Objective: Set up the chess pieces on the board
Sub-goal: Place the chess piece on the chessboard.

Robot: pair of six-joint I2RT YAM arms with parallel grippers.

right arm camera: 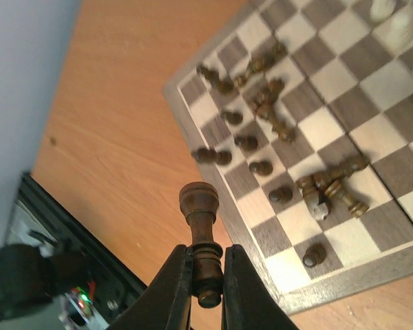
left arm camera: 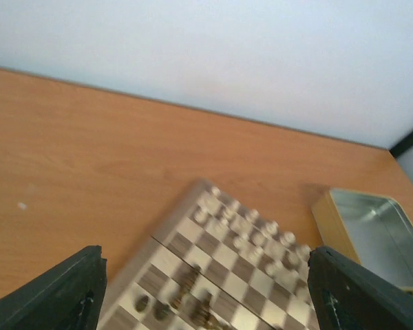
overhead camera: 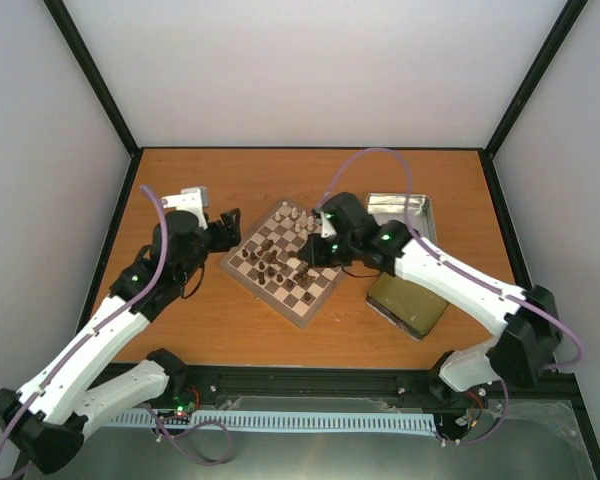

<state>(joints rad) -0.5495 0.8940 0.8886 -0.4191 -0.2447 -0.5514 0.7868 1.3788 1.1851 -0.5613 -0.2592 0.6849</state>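
The board (overhead camera: 298, 296) lies turned like a diamond at the table's middle. Several dark brown chess pieces (right arm camera: 261, 103) stand or lie on its near half, and a few lie toppled together (right arm camera: 334, 189). Cream pieces (left arm camera: 255, 234) line the far side. My right gripper (right arm camera: 206, 275) is above the board's edge, shut on the head of one dark piece (right arm camera: 199, 206) whose wide base points away from the fingers. My left gripper (left arm camera: 206, 302) hovers just off the board's left corner, open, with nothing between its fingers (left arm camera: 69, 289).
An open silver tin (overhead camera: 400, 212) stands behind the right arm, and an olive tin (overhead camera: 408, 303) lies right of the board. Bare wooden tabletop (overhead camera: 180, 320) spreads to the left and front. Black frame posts and white walls ring the table.
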